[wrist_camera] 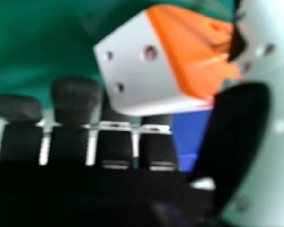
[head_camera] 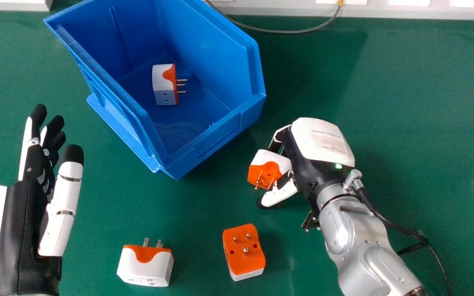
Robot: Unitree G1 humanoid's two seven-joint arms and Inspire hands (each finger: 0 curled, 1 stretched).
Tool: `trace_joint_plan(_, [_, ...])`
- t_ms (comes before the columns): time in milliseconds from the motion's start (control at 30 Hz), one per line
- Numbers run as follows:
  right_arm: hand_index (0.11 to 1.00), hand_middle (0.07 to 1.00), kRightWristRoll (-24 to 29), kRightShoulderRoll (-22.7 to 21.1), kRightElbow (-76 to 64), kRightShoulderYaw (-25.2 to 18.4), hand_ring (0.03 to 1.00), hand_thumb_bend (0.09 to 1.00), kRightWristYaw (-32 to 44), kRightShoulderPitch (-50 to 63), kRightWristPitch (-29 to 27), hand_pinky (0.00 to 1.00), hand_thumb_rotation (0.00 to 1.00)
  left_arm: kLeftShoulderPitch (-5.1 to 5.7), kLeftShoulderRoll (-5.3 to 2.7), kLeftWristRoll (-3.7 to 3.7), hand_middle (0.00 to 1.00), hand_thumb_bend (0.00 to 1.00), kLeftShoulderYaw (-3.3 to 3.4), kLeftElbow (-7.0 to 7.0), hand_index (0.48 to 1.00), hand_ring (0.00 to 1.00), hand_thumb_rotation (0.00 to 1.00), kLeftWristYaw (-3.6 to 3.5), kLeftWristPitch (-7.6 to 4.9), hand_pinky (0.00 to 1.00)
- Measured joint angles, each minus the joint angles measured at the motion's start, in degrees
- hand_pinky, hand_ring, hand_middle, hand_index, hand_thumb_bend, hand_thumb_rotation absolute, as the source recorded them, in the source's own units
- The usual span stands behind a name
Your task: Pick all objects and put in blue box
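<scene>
The head view shows the right hand (head_camera: 322,140) gripping a white and orange adapter (head_camera: 275,159) between its bent fingers and its thumb (wrist_camera: 239,137). This adapter is to the right of the blue box (head_camera: 216,137), in the middle part of the bench (head_camera: 405,102), well away from the far edge. The left hand (head_camera: 19,218) is open, with straight fingers, on the left side.

To do this step well, I think the right hand should first rise enough for the adapter to pass above the box rim, then go left and towards the far edge. The grip seems to be at one part of the body, so a slow and level movement is better; a knock on the rim could turn the adapter or make it fall. The release should be low, over the bare floor beside the other adapter (head_camera: 163,88), with thumb and fingers opening together.

The prongs of the held adapter point towards the near edge of the bench and a little to the left. Its long axis seems to run roughly left to right, slightly tilted from the line of the far edge; the hand covers its right part, so I judge this with care.
</scene>
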Motion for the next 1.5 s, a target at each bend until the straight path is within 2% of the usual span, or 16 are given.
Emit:
trace_joint_plan(267, [0.469, 0.155, 0.0, 0.1, 0.0, -0.1, 0.098, 0.49, 0.0, 0.0, 0.0, 0.05, 0.12, -0.14, 0.12, 0.07, 0.95, 0.41, 0.15, 0.2, 0.974, 0.95, 0.85, -0.04, -0.11, 1.0])
trace_joint_plan(600, [0.475, 0.202, 0.0, 0.3, -0.2, -0.1, 0.139, 0.502, 0.1, 0.0, 0.6, 0.08, 0.11, 0.0, 0.11, 0.05, 0.96, 0.42, 0.15, 0.19, 0.976, 0.95, 0.84, 0.02, -0.1, 1.0])
trace_joint_plan(633, [0.476, 0.256, 0.0, 0.3, -0.2, -0.1, 0.148, 0.507, 0.1, 0.0, 0.6, 0.09, 0.09, 0.02, 0.11, 0.05, 0.96, 0.42, 0.15, 0.19, 0.976, 0.95, 0.84, 0.02, -0.11, 1.0])
trace_joint_plan(667, [0.476, 0.256, 0.0, 0.3, -0.2, -0.1, 0.148, 0.507, 0.1, 0.0, 0.6, 0.09, 0.09, 0.04, 0.1, 0.05, 0.96, 0.42, 0.16, 0.19, 0.976, 0.95, 0.84, 0.02, -0.11, 1.0])
trace_joint_plan(700, [0.477, 0.298, -0.1, 0.3, -0.3, 0.0, 0.155, 0.511, 0.2, 0.0, 0.8, 0.1, 0.07, 0.04, 0.1, 0.05, 0.96, 0.42, 0.16, 0.19, 0.975, 0.95, 0.84, 0.02, -0.11, 0.99])
trace_joint_plan(900, [0.478, 0.382, -0.2, 0.2, -0.4, 0.2, 0.165, 0.518, 0.1, 0.0, 1.1, 0.11, 0.04, 0.2, -0.02, 0.12, 0.95, 0.42, 0.16, 0.18, 0.97, 0.94, 0.83, 0.26, -0.11, 0.98])
trace_joint_plan(1100, [0.479, 0.434, -0.2, 0.0, -0.6, 0.4, 0.174, 0.523, 0.4, 0.0, 1.2, 0.11, 0.01, 0.21, -0.01, 0.07, 0.95, 0.43, 0.16, 0.18, 0.972, 0.94, 0.83, 0.18, -0.11, 0.99])
trace_joint_plan(1500, [0.481, 0.448, 0.3, 0.0, -1.0, -0.1, 0.182, 0.52, 0.1, 0.5, 1.0, 0.12, 0.0, 0.66, 0.01, 0.14, 0.95, 0.42, 0.15, 0.14, 0.975, 0.94, 0.84, 0.14, -0.09, 0.98])
